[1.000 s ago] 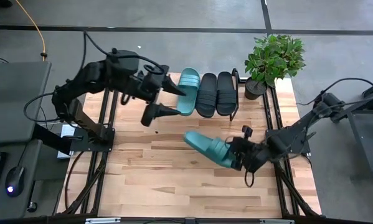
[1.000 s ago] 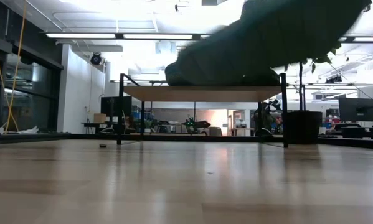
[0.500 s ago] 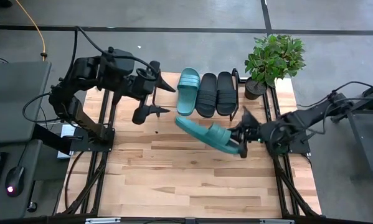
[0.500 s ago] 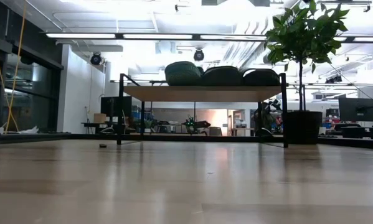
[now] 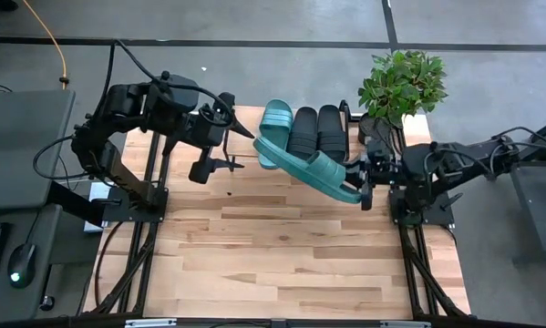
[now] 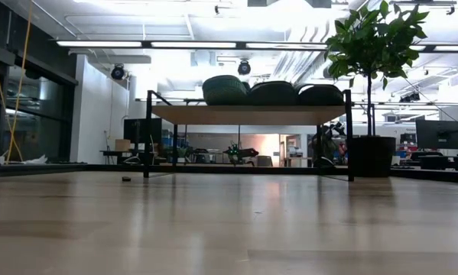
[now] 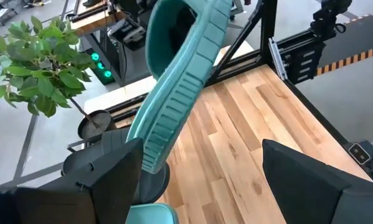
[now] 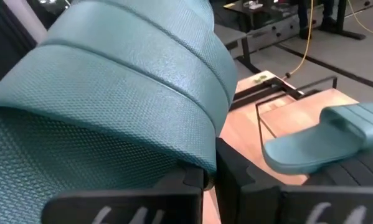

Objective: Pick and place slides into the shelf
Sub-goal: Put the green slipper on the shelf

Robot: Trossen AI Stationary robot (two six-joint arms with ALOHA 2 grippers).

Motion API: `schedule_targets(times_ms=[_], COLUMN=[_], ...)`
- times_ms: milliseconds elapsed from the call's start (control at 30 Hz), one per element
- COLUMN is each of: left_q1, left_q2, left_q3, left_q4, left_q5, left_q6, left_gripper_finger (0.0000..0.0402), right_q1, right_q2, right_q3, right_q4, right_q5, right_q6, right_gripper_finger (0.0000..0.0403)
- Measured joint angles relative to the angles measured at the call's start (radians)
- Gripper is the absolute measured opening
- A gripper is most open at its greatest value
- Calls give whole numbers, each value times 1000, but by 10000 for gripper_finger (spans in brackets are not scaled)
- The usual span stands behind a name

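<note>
While the right claw carries one green slide, the rest looks like this, all placed against the shelf [image 5: 300,117]:
Shelf: stands at the far edge of the table [image 5: 282,246], with a potted plant [image 5: 398,87] just beside its right end
Slides on shelf: one green slide [image 5: 274,128] at the left end, then two black slides [image 5: 302,137] side by side to its right
Carried slide: the second green slide [image 5: 307,165] hangs tilted in the air off the shelf's front edge, its heel end over the green one already there, toe end toward the right arm
Right claw [image 5: 362,180]: pressed together on the toe end of the carried slide, just off the shelf's front right corner
Left claw [image 5: 225,146]: fingers spread wide, nothing between them, hovering just beside the shelf's left end
Low view: only three slides show on the shelf top; which arm is where can hardly be told from there
</note>
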Motion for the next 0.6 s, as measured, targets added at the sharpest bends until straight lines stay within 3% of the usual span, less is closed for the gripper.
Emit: schedule_targets(times_ms=[600], left_q1=[0], left_q2=[11], left_q3=[1], left_q4=[59], left_q5=[-35], left_q6=[20], left_gripper_finger=[308], right_q1=[-8], right_q2=[54], right_q3=[19], right_q4=[45], right_q5=[-65], right_q6=[11], right_gripper_finger=[0])
